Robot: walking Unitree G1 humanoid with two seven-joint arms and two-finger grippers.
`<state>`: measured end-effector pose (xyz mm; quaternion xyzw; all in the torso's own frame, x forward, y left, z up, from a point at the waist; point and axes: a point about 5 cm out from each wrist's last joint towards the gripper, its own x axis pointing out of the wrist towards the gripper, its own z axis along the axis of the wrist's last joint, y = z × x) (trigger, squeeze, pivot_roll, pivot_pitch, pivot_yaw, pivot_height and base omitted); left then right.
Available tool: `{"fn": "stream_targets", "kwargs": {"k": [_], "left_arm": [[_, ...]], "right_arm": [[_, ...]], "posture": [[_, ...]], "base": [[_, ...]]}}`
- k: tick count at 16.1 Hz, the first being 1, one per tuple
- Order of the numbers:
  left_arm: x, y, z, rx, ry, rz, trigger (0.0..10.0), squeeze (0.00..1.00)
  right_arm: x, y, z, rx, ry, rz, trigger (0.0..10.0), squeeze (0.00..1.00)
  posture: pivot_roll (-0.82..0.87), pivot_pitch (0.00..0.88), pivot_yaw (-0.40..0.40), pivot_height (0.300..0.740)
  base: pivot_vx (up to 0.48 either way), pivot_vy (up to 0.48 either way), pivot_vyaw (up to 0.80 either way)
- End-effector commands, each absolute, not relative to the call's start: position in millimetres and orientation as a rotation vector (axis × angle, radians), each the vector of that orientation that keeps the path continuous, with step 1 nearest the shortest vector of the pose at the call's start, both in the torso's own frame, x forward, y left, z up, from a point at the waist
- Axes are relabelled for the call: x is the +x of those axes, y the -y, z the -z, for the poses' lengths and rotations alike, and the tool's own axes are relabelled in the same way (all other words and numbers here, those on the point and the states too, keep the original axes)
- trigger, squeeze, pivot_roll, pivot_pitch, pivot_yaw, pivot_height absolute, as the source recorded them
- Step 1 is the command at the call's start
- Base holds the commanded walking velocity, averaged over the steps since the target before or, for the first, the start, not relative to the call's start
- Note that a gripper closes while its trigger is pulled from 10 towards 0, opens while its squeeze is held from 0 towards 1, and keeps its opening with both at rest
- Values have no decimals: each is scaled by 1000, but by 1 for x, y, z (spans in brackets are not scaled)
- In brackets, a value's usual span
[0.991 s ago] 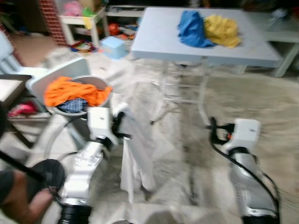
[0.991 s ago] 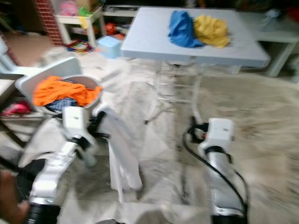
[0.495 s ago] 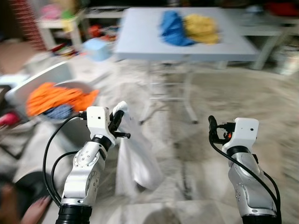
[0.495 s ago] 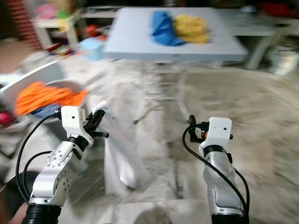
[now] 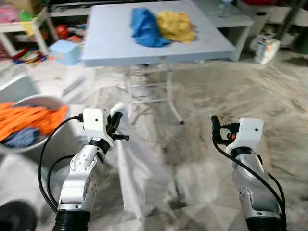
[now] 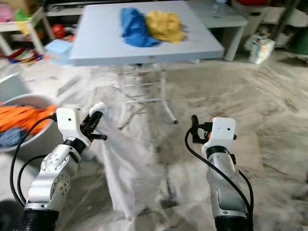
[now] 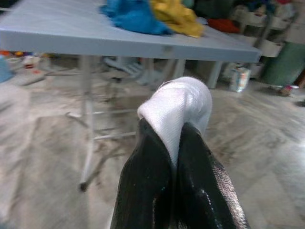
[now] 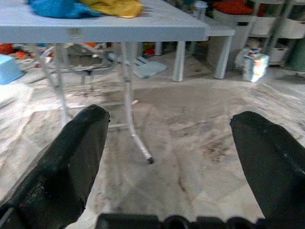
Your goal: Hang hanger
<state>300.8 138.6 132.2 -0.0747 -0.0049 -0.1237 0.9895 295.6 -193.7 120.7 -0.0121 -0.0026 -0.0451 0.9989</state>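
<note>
The left gripper point(image 7: 177, 138) is raised in front of the robot with its two black fingers point(image 7: 147, 176) pressed together on a fold of white cloth point(image 5: 139, 173). A rounded bunch of that cloth sticks out just past the fingertips, and the rest hangs straight down from the gripper towards the marble floor point(image 5: 226, 96), blurred and partly see-through in the head views. No hanger can be made out; the white cloth is the only thing held.

The right gripper point(image 8: 169, 143) is held up at about the same height, well apart from the cloth, with its fingers point(image 8: 71, 157) spread wide and nothing between them.

Ahead of both arms stands a grey folding table point(image 5: 110, 43) on thin white legs. A blue garment point(image 5: 144, 26) and a yellow garment point(image 5: 175, 24) lie touching each other near the far edge of the table, the blue one on the robot's left. On the floor to the robot's left, a round basket point(image 5: 45, 103) holds orange clothes point(image 5: 29, 120) with a bit of blue checked fabric beneath them. A light blue box point(image 5: 65, 50) sits on the floor beyond the table's left edge
</note>
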Motion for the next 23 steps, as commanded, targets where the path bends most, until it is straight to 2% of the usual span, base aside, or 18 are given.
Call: {"fn": "stream_targets", "kwargs": {"k": [1, 8, 11, 14, 17, 21, 23], "left_arm": [[302, -131, -140, -151, 47, 282, 10000, 0], [301, -133, -138, -139, 35, 278, 10000, 0], [294, -150, -133, -85, 15, 240, 10000, 0], [274, -172, -119, -23, -36, 189, 10000, 0], [258, -175, -110, -1, -74, 192, 10000, 0], [264, -176, -112, -17, -68, 171, 10000, 0], [268, -174, -115, -44, -68, 154, 10000, 0]], "right_arm": [[293, 202, -118, -29, -3, 120, 10000, 0], [294, 201, -117, -21, -3, 119, 10000, 0], [290, 203, -116, -21, 12, 125, 10000, 0], [280, 218, -114, -45, 18, 162, 10000, 0], [269, 234, -110, -50, -1, 224, 10000, 0], [264, 232, -105, -49, -15, 222, 10000, 0], [265, 231, -107, -48, -11, 218, 10000, 0]], "posture": [[-45, 60, -1, 740], [-38, 52, 9, 740], [-15, 42, 24, 740], [6, 27, 41, 740], [15, 13, 50, 740], [7, 13, 51, 740], [4, 16, 48, 740]], "base": [[277, 0, -438], [277, 0, -502], [276, 0, 0], [270, 0, 0], [259, 0, 0], [0, 0, -800], [0, 0, -244]]}}
